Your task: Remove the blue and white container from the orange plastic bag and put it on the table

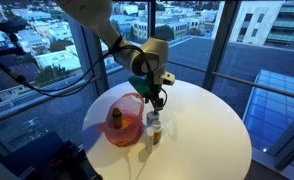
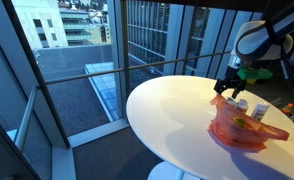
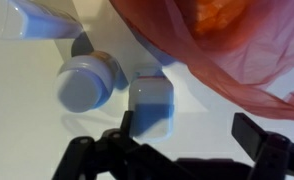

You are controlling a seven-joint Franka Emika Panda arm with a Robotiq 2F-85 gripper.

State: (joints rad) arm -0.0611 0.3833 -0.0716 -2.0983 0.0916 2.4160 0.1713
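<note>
**Gripper (image 3: 177,150) hanging open over the blue and white container (image 3: 150,108), which is sitting outside the bag**

Seen from the wrist view, the gripper is holding nothing. Its jaws are standing wide apart, and the blue and white container is sitting just beyond the gap between them. The container is resting on the white surface (image 3: 27,130), apparently upright. It is clear of the orange plastic bag (image 3: 227,50), whose crumpled edge is lying just to its right. A round-capped bottle (image 3: 84,85) in the same pale blue is standing close against its left side; whether the two are touching I cannot tell. Part of a third pale container (image 3: 37,20) is showing at the far left.

In an exterior view the gripper (image 1: 155,98) is hovering just above the blue and white container (image 1: 153,130), at the right of the bag (image 1: 122,128). The bag is lying open on the round surface (image 1: 212,120) with an orange-brown item (image 1: 115,120) inside it.

Judging from this, the removal is looking done, and the step in hand is the letting-go and retreat. The next move is calling for a straight lift with the jaws kept wide. That way neither finger is clipping the container or its round-capped neighbour, and nothing is snagging the bag's loose film.
</note>
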